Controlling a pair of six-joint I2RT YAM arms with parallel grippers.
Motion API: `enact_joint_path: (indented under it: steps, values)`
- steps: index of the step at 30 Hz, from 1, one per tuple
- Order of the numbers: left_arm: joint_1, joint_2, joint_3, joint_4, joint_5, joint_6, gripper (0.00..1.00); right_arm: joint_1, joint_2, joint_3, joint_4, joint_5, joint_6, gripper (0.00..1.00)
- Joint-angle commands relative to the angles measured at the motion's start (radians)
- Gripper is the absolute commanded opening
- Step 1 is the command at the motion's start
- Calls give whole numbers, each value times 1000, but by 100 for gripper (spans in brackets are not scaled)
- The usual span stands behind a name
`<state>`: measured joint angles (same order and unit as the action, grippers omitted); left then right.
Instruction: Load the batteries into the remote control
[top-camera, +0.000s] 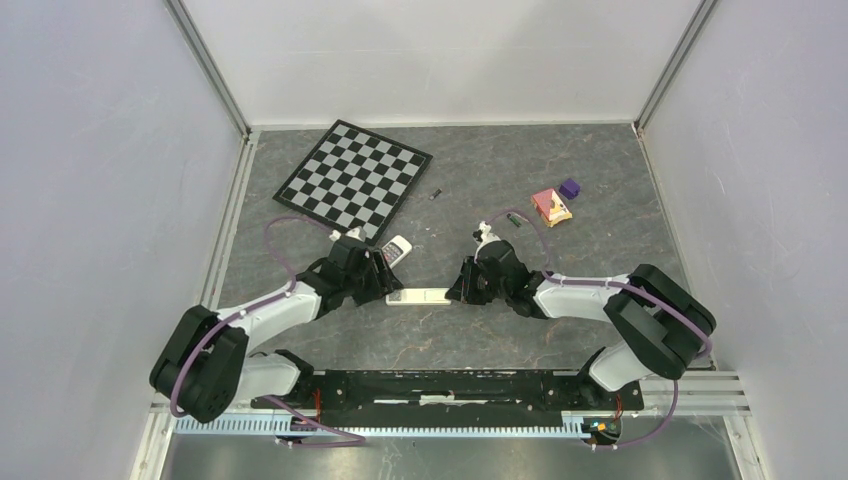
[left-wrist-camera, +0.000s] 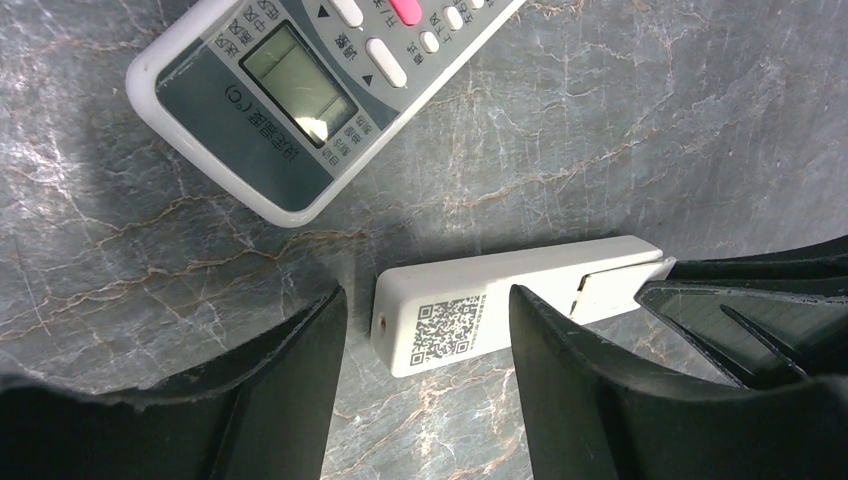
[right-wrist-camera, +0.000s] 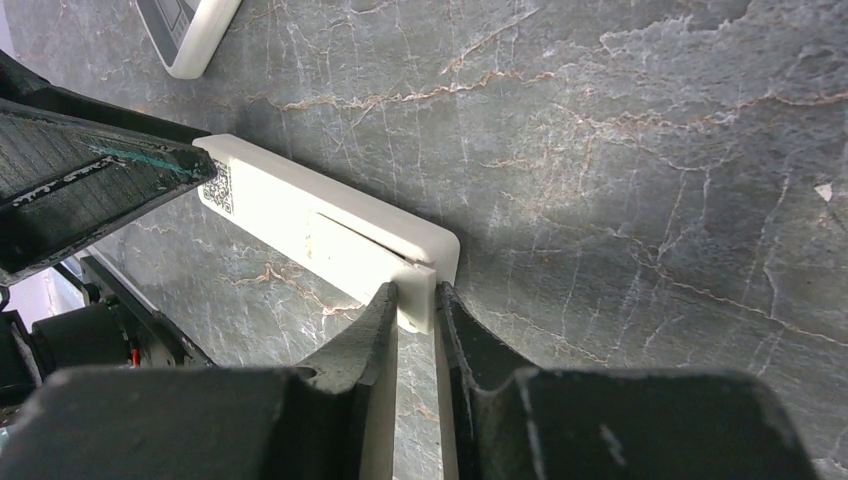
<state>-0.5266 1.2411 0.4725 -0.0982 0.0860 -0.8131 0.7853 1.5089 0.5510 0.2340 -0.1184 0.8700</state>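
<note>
- the chessboard (top-camera: 352, 180) lies just behind the left gripper, its near corner close by;
- the left gripper (left-wrist-camera: 428, 300) stands wide open astride the white remote (top-camera: 418, 296) at its coded end, clamping nothing; probably there to steady it;
- a second remote (left-wrist-camera: 290, 90), face up, lies just beside, crowding that side;
- the right gripper (right-wrist-camera: 415, 292) is pinched narrow on the white remote's other end, by the battery cover, likely to slide it off;
- the batteries (top-camera: 436, 194) lie loose farther back, near coloured blocks (top-camera: 550, 207); none loaded.

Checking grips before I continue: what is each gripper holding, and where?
The right gripper pinches the slim white plastic remote, lying face down, at its battery-cover end. The left gripper straddles its QR-code end, jaws open, holding nothing.
</note>
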Motion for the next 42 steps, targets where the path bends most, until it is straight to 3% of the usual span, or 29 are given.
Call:
enact_joint_path:
  steps: [1,13,27,42]
  values:
    - [2,28,-6,-54,33,43,66,6,37,-10,-13,37,-17,20]
    - [0,70,-79,59,142,-11,49,63,132,60,-75,58,25,21]
    - [0,35,-102,47,82,-33,48,138,64,-28,-129,224,141,22]
    - [0,32,-104,46,71,-51,48,137,3,-90,-142,224,181,12]
